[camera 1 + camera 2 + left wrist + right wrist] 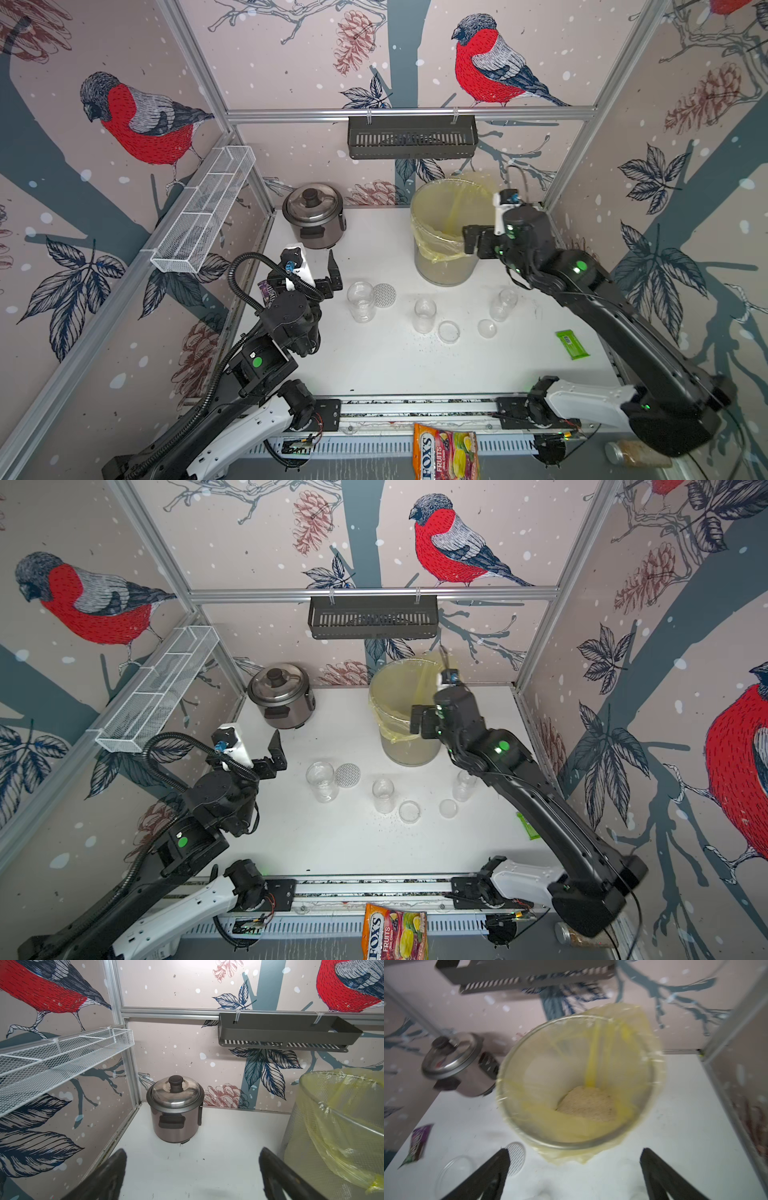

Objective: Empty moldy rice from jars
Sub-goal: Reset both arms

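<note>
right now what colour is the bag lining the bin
Translucent yellow; the bag shows best in the right wrist view.

On the bench (374, 365) three jars stand in a row: the left jar (360, 301) with the left lid (384, 295) just at its right, the middle jar (424, 316) with the middle lid (449, 331) before it to the right, and the right jar (503, 304) with the right lid (487, 328) before it to the left. Behind the row stands the bin (440, 266), with the moldy rice (588, 1103) at its bottom, and the rice cooker (316, 216) stands in the back left corner. A packet (572, 344) lies near the right edge.
</note>
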